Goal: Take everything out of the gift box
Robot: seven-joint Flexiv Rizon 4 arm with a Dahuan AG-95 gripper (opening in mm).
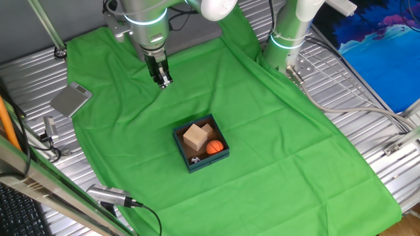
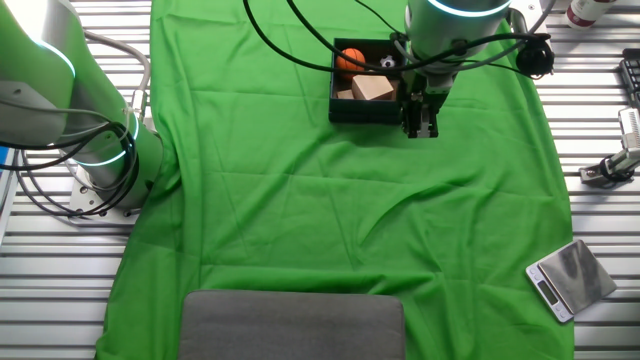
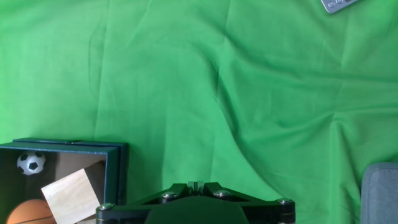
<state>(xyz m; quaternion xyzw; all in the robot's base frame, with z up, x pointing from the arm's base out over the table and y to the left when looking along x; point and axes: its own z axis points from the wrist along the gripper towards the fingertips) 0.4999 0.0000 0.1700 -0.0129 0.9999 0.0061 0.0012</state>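
Well, my gripper hangs narrow and empty; cube crowds ball, so fingers could jam in the box.

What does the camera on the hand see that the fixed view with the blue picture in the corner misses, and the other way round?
Both views show the grey pad, and the hand view shows the soccer ball clearly. Only the fixed view shows the end effector hanging above the cloth away from the box, the arm's base, and the blue picture. Both show the gift box, a wooden cube, the orange ball, the green cloth and the small scale.
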